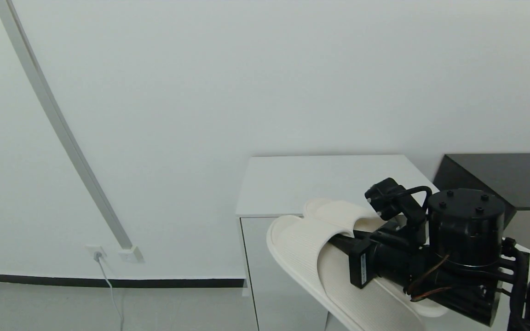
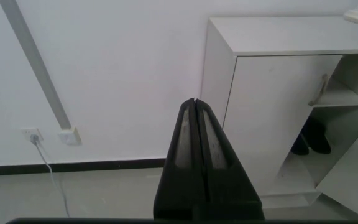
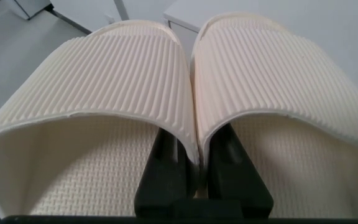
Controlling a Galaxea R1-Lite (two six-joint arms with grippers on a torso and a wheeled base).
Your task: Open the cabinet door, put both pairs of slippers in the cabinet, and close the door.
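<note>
The right gripper (image 3: 197,163) is clamping a pair of cream ribbed slippers (image 3: 129,81). One finger is sitting inside each slipper, and the two are pinching the straps' inner edges together between them. The slippers are lying side by side with toes pointing away from the wrist, hanging in the air in front of the white cabinet (image 1: 320,181). In the head view their toes are overlapping the cabinet's front top edge.

The left gripper (image 2: 195,107) is hanging further from the cabinet with its two fingers pressed flat together, gripping nothing and pointing toward the cabinet's left front corner.

Beyond it, the cabinet's left door (image 2: 272,112) is sitting shut, with a slim handle (image 2: 319,90) at its inner edge. The half on the robot's right is standing open, showing a shelf (image 2: 344,99) and, below it, a dark pair of footwear (image 2: 312,140) resting inside.

A dark grey block (image 1: 513,177) is standing just beside the cabinet on the right. On the wall behind, a grey conduit strip (image 1: 62,128) is running down at a slant to a small junction box (image 1: 130,253), with a socket (image 1: 95,252) beside it and a white cable (image 1: 113,294) trailing down to the floor.
</note>
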